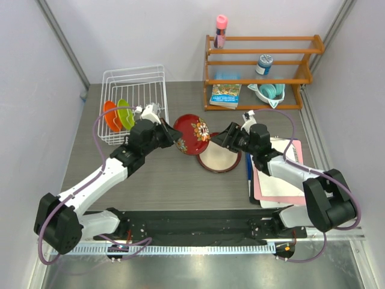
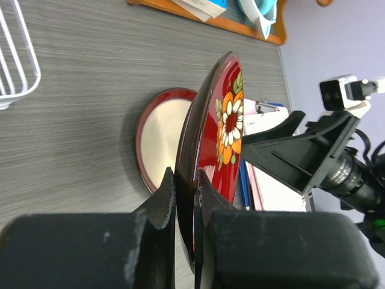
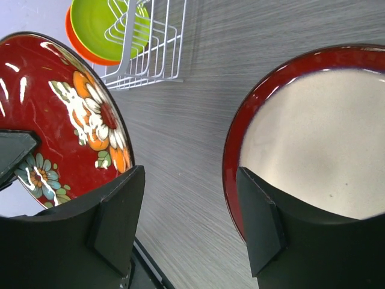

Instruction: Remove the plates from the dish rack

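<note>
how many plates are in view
4: the orange plate and the lime green plate stand in the dish rack, the floral red plate is held on edge in the left gripper, the cream plate lies flat on the table.

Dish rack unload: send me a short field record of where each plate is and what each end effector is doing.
floral plate: out of the dish rack, on edge above the table, rim pinched by the left end effector
cream plate: flat on the table, right of the dish rack
lime green plate: upright in the dish rack
orange plate: upright in the dish rack, beside the lime green plate
right end effector: open, empty, over the cream plate's edge
left to unload: two plates
</note>
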